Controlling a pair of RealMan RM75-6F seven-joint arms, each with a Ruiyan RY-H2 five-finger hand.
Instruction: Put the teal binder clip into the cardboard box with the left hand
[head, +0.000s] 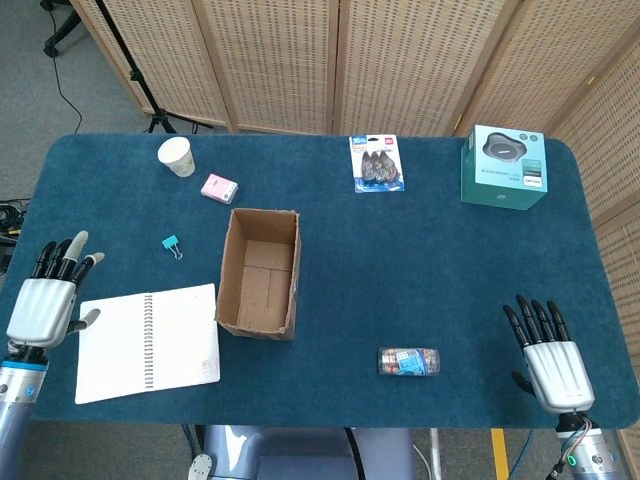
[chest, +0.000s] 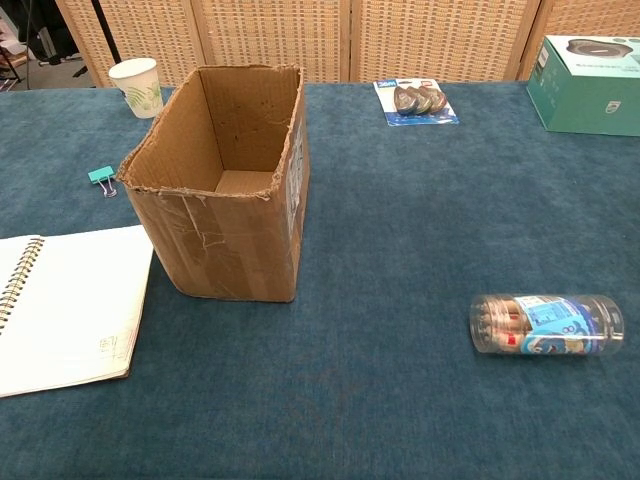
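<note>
Our left hand (head: 42, 300) hovers palm-down, fingers spread and empty, beside the open notebook (head: 148, 342); the teal binder clip (head: 171, 244) lies left of the cardboard box (head: 260, 272). Our right hand (head: 548, 358) rests open too.

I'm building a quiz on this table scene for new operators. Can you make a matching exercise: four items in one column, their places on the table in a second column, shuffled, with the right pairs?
Items:
1. teal binder clip
2. paper cup
3. clear tube
4. open notebook

Places:
A. on the near side, right of the cardboard box
B. near edge, beside the left hand
C. far left area of the table
D. on the cloth just left of the cardboard box

Pairs: 1-D, 2-C, 3-A, 4-B
</note>
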